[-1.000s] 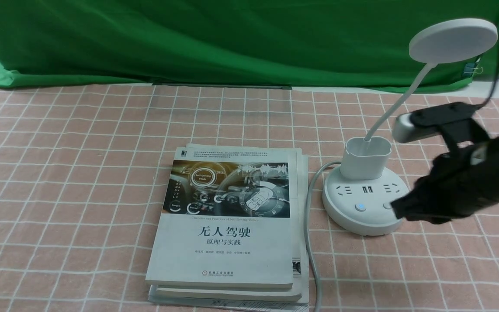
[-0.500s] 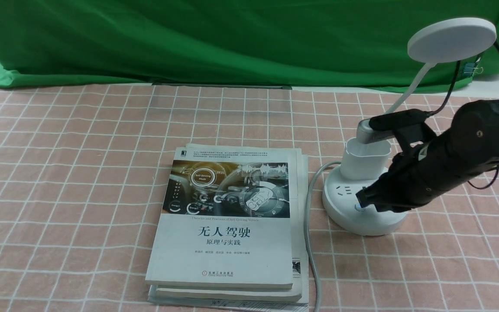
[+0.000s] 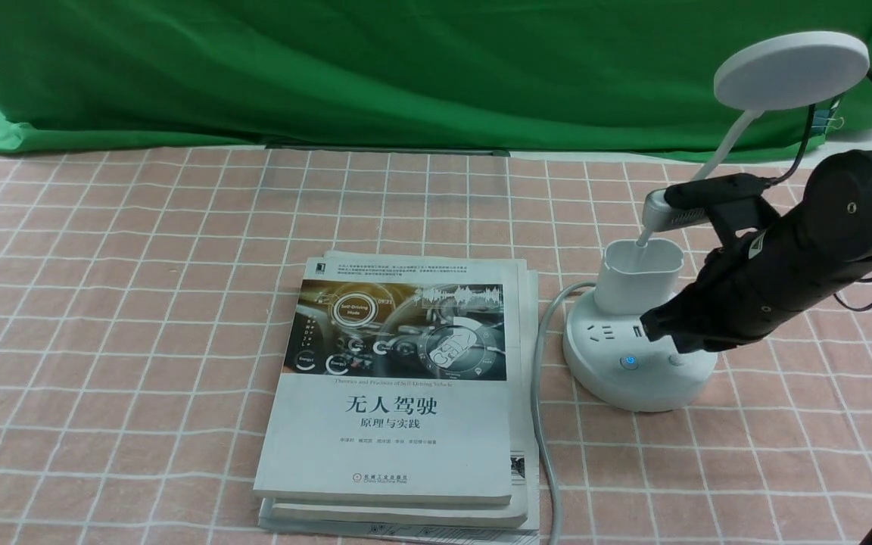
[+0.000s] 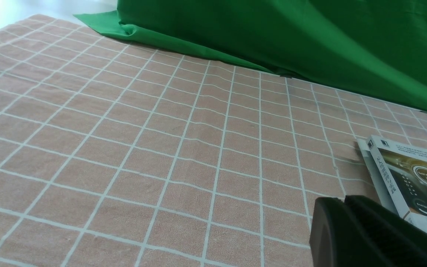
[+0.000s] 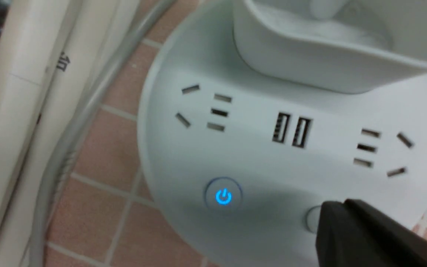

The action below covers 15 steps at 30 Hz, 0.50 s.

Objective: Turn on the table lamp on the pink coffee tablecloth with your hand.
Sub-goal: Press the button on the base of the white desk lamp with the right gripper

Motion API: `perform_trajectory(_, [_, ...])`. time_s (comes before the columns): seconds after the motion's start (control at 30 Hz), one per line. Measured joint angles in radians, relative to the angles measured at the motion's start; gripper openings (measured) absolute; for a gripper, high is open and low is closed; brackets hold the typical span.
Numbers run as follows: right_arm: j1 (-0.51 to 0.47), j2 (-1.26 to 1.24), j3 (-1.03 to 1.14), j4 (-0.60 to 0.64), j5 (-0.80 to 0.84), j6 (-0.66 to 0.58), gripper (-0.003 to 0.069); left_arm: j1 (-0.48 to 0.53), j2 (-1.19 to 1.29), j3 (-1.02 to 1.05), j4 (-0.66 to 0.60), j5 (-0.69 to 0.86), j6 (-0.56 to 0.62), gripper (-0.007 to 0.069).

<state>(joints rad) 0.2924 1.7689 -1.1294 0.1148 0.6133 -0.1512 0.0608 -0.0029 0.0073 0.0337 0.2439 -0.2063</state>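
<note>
my black right gripper point(image 3: 667, 341) closed and empty over the white round-based table lamp point(image 3: 636, 356) at frame right, my dark left gripper point(image 4: 341, 222) closed, blue power symbol point(image 5: 223, 196) glowing

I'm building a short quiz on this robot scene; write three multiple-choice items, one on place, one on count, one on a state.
1. Where are the books?
A) Left of the lamp
B) Right of the lamp
C) Behind the lamp

2. How many round buttons are on the lamp's base?
A) One
B) Two
C) Four

3. What state is the right gripper in?
A) Wide open
B) Gripping a book
C) Shut

1: A, the front view shows the books to the left of the lamp, across the grey cable.
2: B, the right wrist view shows a button with a blue symbol and a plain one, partly hidden.
3: C, the right gripper has its fingers together, with nothing between them.
</note>
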Motion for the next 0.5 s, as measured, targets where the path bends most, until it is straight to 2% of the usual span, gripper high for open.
perform_trajectory(0.5, [0.001,0.043,-0.002,0.0,-0.002,0.0,0.0033,0.0,0.0,0.0,0.0,0.0,0.0,0.0019])
